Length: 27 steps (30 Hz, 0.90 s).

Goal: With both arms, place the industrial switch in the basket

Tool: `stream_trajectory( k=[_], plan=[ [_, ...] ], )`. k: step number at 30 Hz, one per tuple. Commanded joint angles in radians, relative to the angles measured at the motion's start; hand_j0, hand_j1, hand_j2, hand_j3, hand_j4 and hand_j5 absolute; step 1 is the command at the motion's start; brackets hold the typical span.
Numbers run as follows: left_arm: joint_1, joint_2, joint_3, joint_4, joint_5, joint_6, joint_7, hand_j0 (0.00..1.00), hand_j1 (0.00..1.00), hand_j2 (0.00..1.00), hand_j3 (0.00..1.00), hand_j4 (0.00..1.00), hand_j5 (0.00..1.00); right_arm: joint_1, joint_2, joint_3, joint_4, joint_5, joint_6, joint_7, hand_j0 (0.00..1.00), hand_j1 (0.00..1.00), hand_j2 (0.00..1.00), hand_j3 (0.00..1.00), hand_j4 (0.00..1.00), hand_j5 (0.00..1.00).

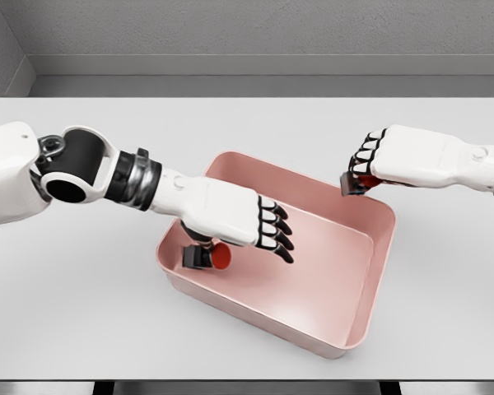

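Now your left hand (230,216) hangs over the pink basket (379,247), fingers loose above the red-buttoned switch (207,257); your right hand (369,164) grips a dark and red object.

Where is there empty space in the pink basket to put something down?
The basket floor is bare in its middle and near right part, between the left hand and the right wall. It is crowded at the left end, where the left hand is over a dark switch with a red button, and at the far right rim under the right hand.

White arms (428,158), black joints, black-segmented fingers (273,226).
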<state>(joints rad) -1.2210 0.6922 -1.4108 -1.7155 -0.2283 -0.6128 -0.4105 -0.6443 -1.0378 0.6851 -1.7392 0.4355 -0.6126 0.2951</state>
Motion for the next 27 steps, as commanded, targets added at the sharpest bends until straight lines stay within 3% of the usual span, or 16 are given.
stream_trajectory(
  k=[1, 11, 17, 21, 25, 27],
  plan=[
    [0.000, -0.003, 0.001, -0.016, 0.007, 0.002, 0.001, 1.00, 1.00, 1.00, 1.00, 1.00, 1.00, 0.000, -0.001, 0.001, -0.002, -0.006, 0.002, -0.001, 0.48, 0.48, 0.48, 0.48, 0.48, 0.48],
    [0.002, 0.000, 0.009, -0.009, 0.003, 0.002, 0.001, 1.00, 1.00, 1.00, 1.00, 1.00, 1.00, 0.006, 0.001, 0.001, -0.005, -0.006, 0.002, -0.001, 0.48, 0.48, 0.48, 0.48, 0.48, 0.48],
    [0.025, -0.005, 0.000, -0.007, -0.040, 0.002, 0.001, 1.00, 1.00, 1.00, 1.00, 1.00, 1.00, 0.018, -0.001, 0.001, -0.011, -0.006, 0.002, -0.001, 0.48, 0.48, 0.48, 0.48, 0.48, 0.48],
    [0.000, 0.000, 0.016, -0.012, -0.028, 0.002, 0.009, 1.00, 1.00, 1.00, 1.00, 1.00, 1.00, 0.029, -0.001, 0.001, -0.013, -0.006, 0.002, -0.001, 0.48, 0.48, 0.48, 0.48, 0.48, 0.48],
    [-0.026, 0.004, 0.105, -0.013, 0.032, 0.002, 0.009, 1.00, 1.00, 1.00, 1.00, 1.00, 1.00, 0.037, 0.001, 0.001, -0.014, -0.006, 0.002, -0.001, 0.48, 0.48, 0.48, 0.48, 0.48, 0.48],
    [-0.034, 0.067, 0.119, -0.013, 0.177, 0.002, 0.012, 1.00, 1.00, 1.00, 1.00, 1.00, 1.00, 0.037, -0.001, 0.001, -0.014, -0.006, 0.002, -0.001, 0.48, 0.48, 0.48, 0.48, 0.48, 0.48]
  ],
)
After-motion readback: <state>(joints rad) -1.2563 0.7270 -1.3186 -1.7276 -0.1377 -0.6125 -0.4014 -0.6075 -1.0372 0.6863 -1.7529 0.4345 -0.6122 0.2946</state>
